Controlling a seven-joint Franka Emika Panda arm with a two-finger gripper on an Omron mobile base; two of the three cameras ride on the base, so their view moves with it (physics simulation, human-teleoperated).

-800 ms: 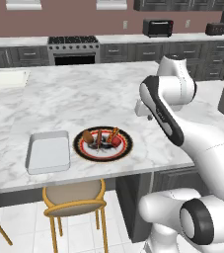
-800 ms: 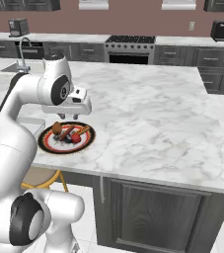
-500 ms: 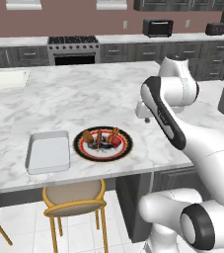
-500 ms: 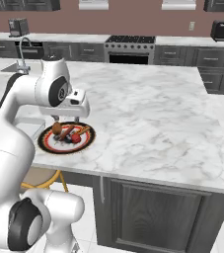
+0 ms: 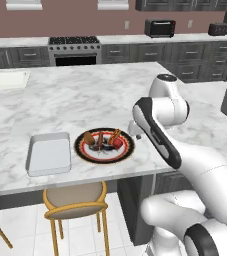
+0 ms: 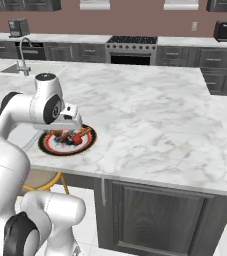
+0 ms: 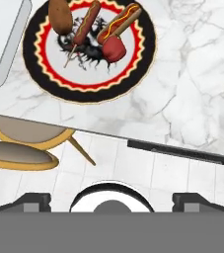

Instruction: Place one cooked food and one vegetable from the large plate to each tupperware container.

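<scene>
The round black-rimmed plate with red trim (image 7: 89, 49) sits at the top of the hand view, bearing a brown potato (image 7: 60, 14), a corn dog on a stick (image 7: 85, 23), a hot dog (image 7: 119, 22) and a red pepper-like piece (image 7: 114, 48). All look small, light and fairly firm, the potato probably smooth and prone to roll, so a hold across each item's short middle seems safest. The two-finger gripper (image 7: 111, 200) hangs with jaws spread wide and empty, and a pale grey tray (image 5: 48, 153) lies just left of the plate.

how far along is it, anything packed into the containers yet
Nothing packed yet: the container beside the plate looks empty. All four foods, the potato, corn dog, hot dog and red pepper, sit on the plate. The gripper is open and holds nothing. Every transfer is left.
</scene>
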